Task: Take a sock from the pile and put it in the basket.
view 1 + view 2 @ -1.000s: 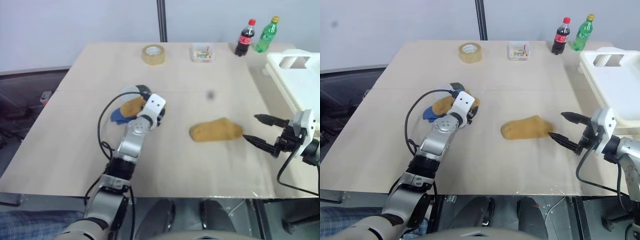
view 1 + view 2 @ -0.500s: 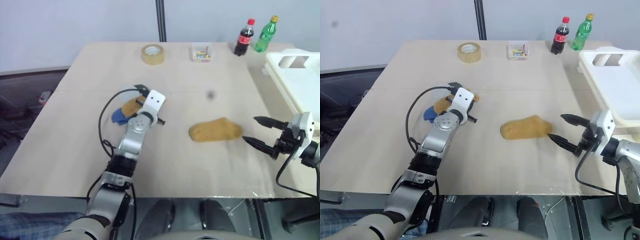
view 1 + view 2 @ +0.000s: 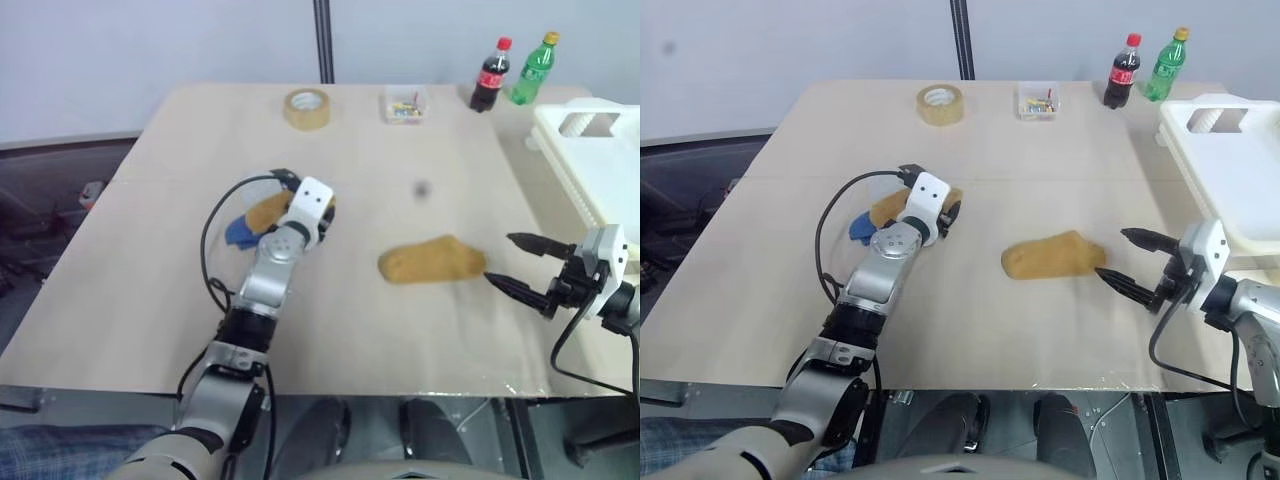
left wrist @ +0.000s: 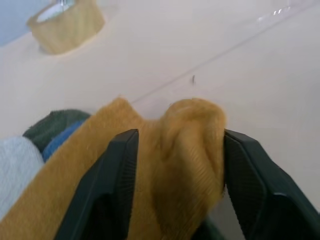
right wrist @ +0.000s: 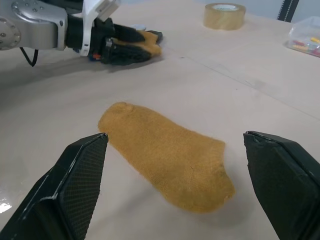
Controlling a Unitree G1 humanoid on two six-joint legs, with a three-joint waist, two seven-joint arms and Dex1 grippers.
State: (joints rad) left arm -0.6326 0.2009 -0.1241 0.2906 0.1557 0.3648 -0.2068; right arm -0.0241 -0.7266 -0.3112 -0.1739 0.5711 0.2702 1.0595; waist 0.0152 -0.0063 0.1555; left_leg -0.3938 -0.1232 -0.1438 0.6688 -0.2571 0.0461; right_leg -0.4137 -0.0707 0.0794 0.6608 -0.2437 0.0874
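The pile (image 3: 250,215) of mustard, blue, green and light grey socks lies at the table's left centre. My left gripper (image 4: 179,136) is at the pile, its fingers (image 4: 120,165) spread either side of a bunched mustard sock (image 4: 185,150) that still rests on the table. A second mustard sock (image 3: 430,262) lies flat at mid-table. My right gripper (image 3: 502,258) hovers open just right of it, touching nothing. The white basket (image 3: 592,160) stands at the table's right edge.
At the far side of the table stand a tape roll (image 3: 306,108), a small clear box (image 3: 405,104), a cola bottle (image 3: 489,76) and a green bottle (image 3: 531,70). Bare tabletop lies between the pile and the flat sock.
My left gripper's fingers stand a little wider at the pile now than earlier; the hand has barely shifted. The right arm and the flat sock have not moved.
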